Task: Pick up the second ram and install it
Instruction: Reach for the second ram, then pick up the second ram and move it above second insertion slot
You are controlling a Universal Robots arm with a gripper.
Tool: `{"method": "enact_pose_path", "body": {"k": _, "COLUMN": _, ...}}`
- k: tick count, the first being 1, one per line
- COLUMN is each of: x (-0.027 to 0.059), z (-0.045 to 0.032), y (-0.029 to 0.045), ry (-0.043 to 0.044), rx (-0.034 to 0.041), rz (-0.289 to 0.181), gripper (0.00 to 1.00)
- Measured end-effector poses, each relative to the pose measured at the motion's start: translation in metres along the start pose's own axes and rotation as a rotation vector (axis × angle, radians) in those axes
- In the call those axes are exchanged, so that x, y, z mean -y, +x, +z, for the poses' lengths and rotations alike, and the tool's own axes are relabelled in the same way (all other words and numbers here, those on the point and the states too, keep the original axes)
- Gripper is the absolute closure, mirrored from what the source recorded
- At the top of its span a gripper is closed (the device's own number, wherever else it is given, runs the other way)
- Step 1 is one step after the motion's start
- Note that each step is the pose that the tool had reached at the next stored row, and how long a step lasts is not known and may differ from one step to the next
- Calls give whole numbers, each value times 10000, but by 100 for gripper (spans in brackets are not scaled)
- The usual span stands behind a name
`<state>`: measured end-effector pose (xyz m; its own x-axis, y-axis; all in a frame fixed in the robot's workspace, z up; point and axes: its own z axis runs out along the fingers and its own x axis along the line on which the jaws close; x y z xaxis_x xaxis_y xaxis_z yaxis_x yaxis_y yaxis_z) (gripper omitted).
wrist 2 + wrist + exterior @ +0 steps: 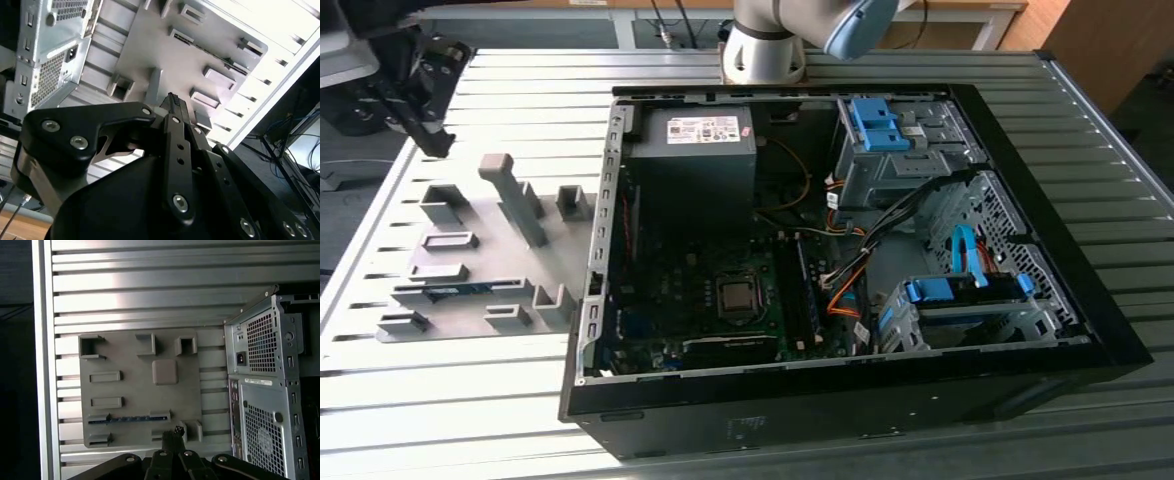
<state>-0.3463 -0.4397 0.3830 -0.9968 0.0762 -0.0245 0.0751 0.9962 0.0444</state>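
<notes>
The second ram (459,291) is a thin blue-green stick lying in a grey holder on the grey plate (494,245), at the exterior view's left. In the first wrist view the ram (129,418) spans two holder blocks near the plate's (130,390) edge. My gripper (435,140) hangs high above the plate, well apart from the ram. Both wrist views show the gripper (176,431) (173,99) shut, with nothing between its fingers.
The open black computer case (854,250) fills the middle of the table, with motherboard, cables and blue drive latches (874,125) inside. Its metal rear panel (265,390) (50,50) stands beside the plate. Several grey holder blocks (520,195) rise from the plate. The arm's base (767,45) stands behind the case.
</notes>
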Motion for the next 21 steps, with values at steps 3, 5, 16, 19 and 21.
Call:
{"method": "enact_pose_path", "body": {"k": 3, "x": 21, "z": -2, "y": 136, "ry": 1, "rx": -1, "rz": -1, "gripper": 89}}
{"method": "enact_pose_path", "body": {"k": 5, "x": 38, "z": -1, "y": 223, "ry": 0, "rx": 1, "rz": 0, "gripper": 89}}
{"method": "enact_pose_path", "body": {"k": 16, "x": 117, "z": 2, "y": 411, "ry": 2, "rx": -11, "rz": 0, "gripper": 89}}
{"method": "enact_pose_path", "body": {"k": 19, "x": 117, "z": 2, "y": 415, "ry": 2, "rx": -11, "rz": 0, "gripper": 89}}
{"method": "enact_pose_path", "body": {"k": 21, "x": 117, "z": 2, "y": 417, "ry": 1, "rx": -11, "rz": 0, "gripper": 89}}
